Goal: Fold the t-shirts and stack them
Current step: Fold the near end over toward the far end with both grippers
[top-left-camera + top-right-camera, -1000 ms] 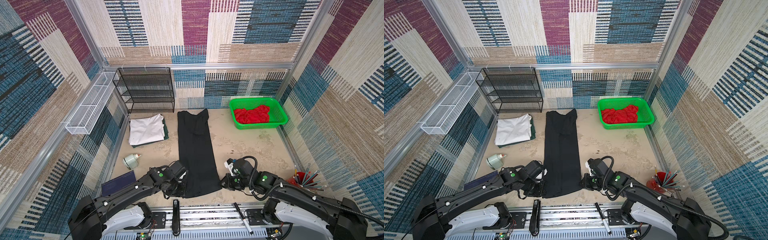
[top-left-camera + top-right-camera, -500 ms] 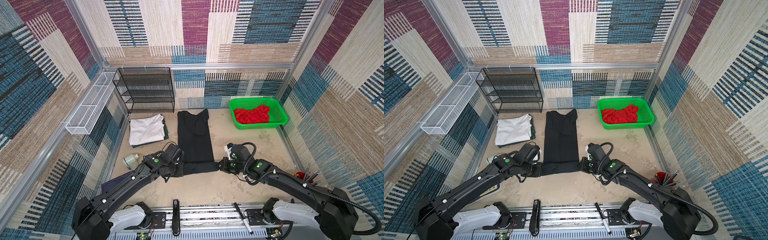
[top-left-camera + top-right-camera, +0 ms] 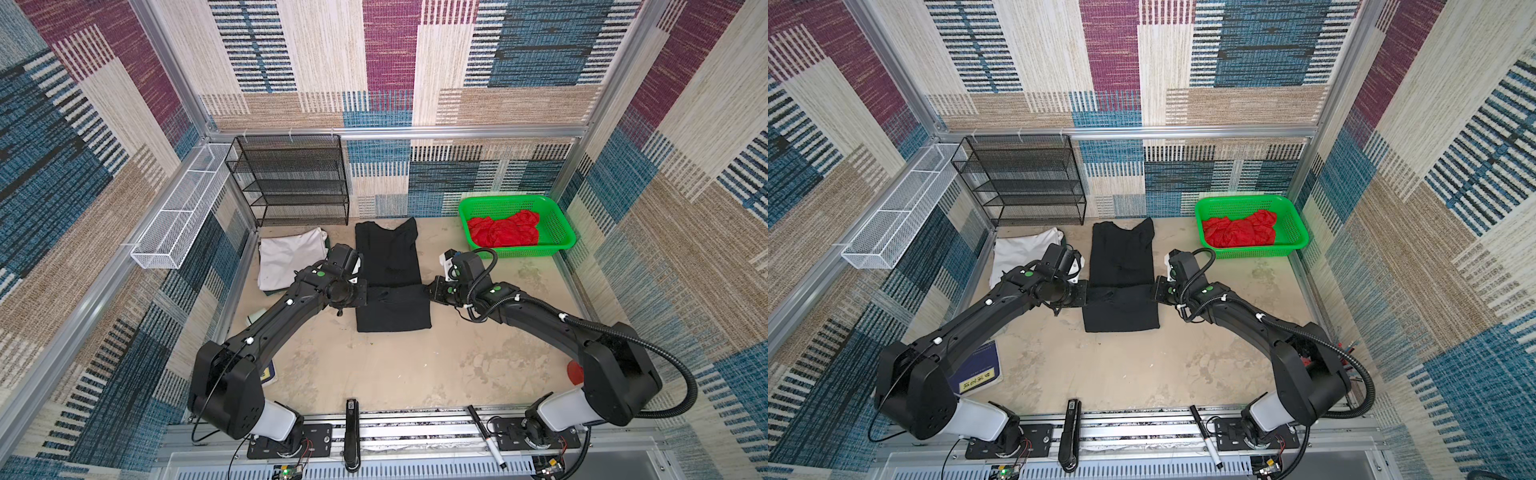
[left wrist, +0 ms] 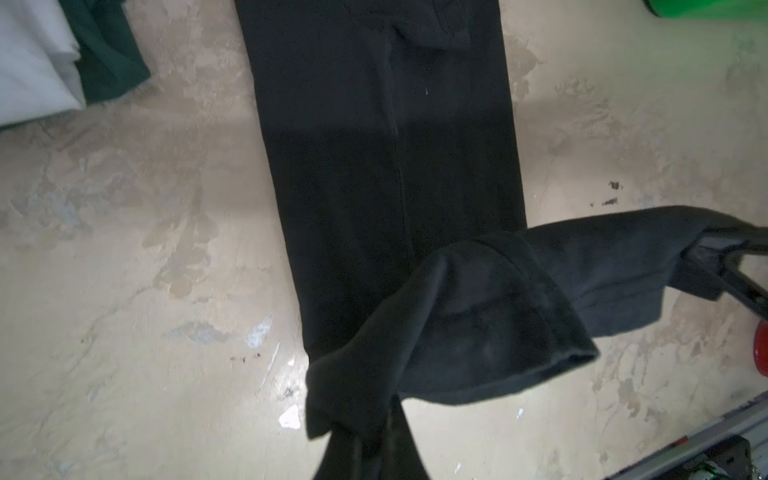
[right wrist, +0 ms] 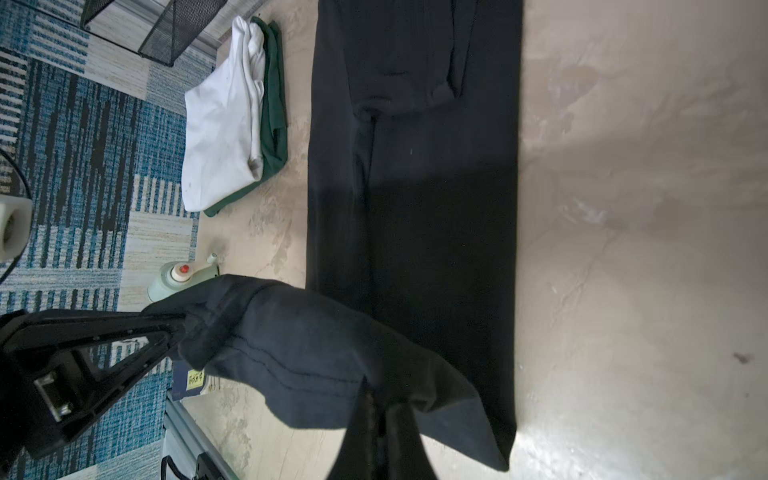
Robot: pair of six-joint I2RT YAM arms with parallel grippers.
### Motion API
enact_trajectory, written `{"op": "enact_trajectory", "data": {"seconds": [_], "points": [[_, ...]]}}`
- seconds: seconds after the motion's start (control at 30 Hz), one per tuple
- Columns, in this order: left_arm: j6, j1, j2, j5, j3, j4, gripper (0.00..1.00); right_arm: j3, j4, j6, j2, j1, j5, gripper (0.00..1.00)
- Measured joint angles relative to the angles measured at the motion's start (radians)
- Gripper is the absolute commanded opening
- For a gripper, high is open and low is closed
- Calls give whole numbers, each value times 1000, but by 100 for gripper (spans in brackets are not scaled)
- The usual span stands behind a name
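The left claw (image 3: 362, 296) and right claw (image 3: 428, 291) each clench a hem corner of the black shirt (image 3: 388, 257). It lies as a long strip mid-worktop (image 3: 374, 365). Level, taut corners should land the fold square. The white shirt (image 3: 286, 262) lies folded just beside it.

Robot lab test cell, aluminium frame (image 3: 415, 132) around patchwork woven wall panels (image 3: 316, 50), black left arm (image 3: 266, 324) and right arm (image 3: 540, 320) bolted to a metal rail (image 3: 415, 428), stained beige tabletop (image 3: 374, 365), wire rack (image 3: 291, 178), plastic basket (image 3: 557, 220)
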Motion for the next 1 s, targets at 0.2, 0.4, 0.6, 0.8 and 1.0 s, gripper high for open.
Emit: {"op": "enact_trajectory", "data": {"seconds": [0.2,0.4,0.6,0.8,1.0], "points": [[46,40,113,29,101,14,0,86,21,-44,109,-48,-22,0],[68,75,225,54,175,19,0,161,28,-73,224,-73,-52,0],[75,101,324,80,217,37,0,209,36,-92,315,-95,-74,0],[77,118,401,100,249,46,0,252,43,-106,398,-110,-102,0],[77,129,441,105,251,65,2,277,49,-119,459,-113,-120,0]]}}
